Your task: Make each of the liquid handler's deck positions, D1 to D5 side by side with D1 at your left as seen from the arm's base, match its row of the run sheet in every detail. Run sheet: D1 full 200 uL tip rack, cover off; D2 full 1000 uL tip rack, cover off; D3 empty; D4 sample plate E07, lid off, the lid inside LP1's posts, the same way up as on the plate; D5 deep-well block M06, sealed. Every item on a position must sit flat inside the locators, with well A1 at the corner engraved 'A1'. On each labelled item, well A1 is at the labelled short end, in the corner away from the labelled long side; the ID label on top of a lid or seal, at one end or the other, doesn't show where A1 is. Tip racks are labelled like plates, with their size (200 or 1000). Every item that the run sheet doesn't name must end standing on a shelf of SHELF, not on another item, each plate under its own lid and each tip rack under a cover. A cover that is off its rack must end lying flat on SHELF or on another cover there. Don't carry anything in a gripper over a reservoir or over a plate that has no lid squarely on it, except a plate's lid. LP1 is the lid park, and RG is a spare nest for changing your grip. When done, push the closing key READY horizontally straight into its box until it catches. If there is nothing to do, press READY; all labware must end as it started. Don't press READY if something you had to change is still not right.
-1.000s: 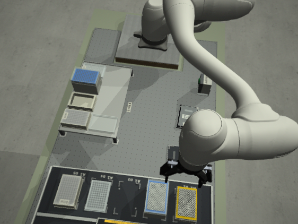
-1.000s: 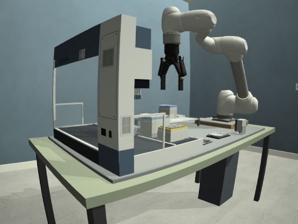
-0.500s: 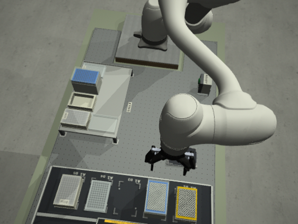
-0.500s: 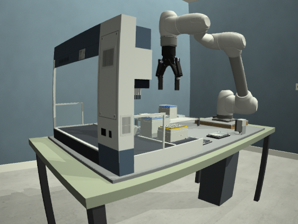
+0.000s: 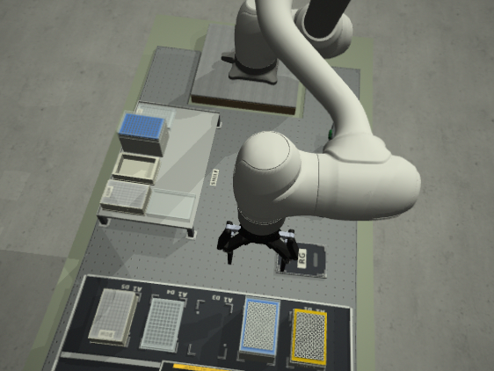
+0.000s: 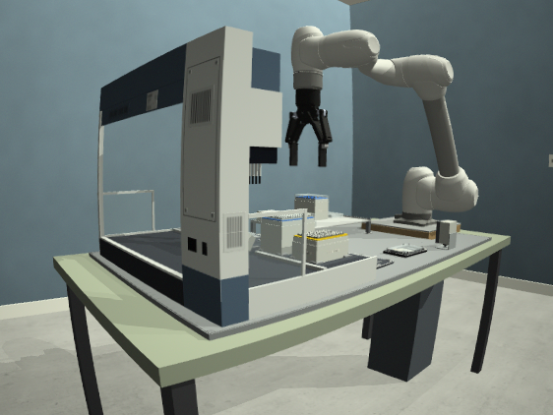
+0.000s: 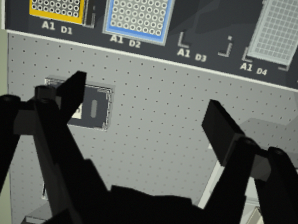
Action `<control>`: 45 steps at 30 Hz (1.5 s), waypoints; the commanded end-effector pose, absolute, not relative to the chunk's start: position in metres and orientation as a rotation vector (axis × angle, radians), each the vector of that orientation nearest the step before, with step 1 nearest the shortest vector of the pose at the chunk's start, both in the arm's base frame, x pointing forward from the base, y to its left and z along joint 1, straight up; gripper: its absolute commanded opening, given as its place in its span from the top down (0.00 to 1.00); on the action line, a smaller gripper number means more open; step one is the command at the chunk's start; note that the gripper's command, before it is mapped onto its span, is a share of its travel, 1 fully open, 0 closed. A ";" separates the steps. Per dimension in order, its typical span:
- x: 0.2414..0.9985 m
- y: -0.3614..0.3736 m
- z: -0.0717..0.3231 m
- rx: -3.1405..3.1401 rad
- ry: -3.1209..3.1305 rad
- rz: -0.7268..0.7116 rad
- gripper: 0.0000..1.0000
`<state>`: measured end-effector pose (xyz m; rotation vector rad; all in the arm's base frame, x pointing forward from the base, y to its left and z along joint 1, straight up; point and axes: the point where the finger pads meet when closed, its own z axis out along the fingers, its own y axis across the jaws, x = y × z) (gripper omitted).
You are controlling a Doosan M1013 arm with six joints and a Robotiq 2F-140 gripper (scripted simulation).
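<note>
My gripper is open and empty, high above the table between the shelf and the RG nest. It also shows in the side view and in the wrist view. On the deck, D1 holds a yellow-framed tip rack with its cover off. D2 holds a blue-framed tip rack with its cover off. D3 is empty. D4 holds a clear plate without a lid. D5 holds a sealed deep-well block. The wrist view shows the D1 rack, the D2 rack and the D4 plate.
The shelf carries a blue-topped covered rack, an open tray, a lidded plate and a flat clear cover. The lid park holds a flat clear item. The READY box stands near the arm's base.
</note>
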<state>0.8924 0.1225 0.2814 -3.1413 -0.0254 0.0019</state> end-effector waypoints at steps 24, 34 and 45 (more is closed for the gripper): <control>0.835 0.030 0.283 -3.141 -0.026 -0.002 0.21; 0.832 0.025 0.284 -3.135 0.194 -0.001 0.34; 0.832 0.025 0.284 -3.104 0.475 -0.001 0.34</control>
